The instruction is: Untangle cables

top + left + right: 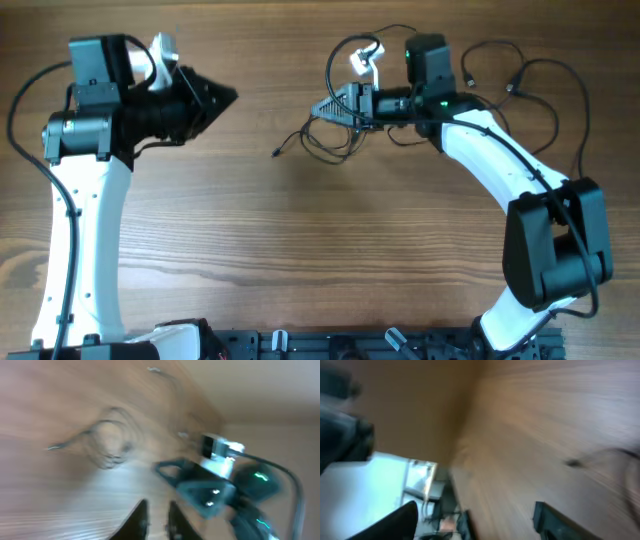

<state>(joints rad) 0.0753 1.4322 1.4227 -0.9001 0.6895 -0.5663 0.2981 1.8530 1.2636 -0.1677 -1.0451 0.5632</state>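
The cables [338, 140] are thin black cords lying in a loose tangle at the table's back middle. One plug end [276, 153] trails out to the left, and more strands [530, 75] loop to the back right. My right gripper [318, 108] points left high above the tangle, open wide with nothing between its fingers [400, 522]. My left gripper [232, 97] points right, well apart from the cords. Its fingers [141, 521] stand only a narrow gap apart and hold nothing. In the blurred left wrist view, a coil of cable [110, 445] lies ahead.
The wooden table [300, 250] carries nothing else in its front half. The right arm's white link [490, 160] crosses the right side, with its own thick black wiring [560, 215] alongside. Both wrist views are motion-blurred.
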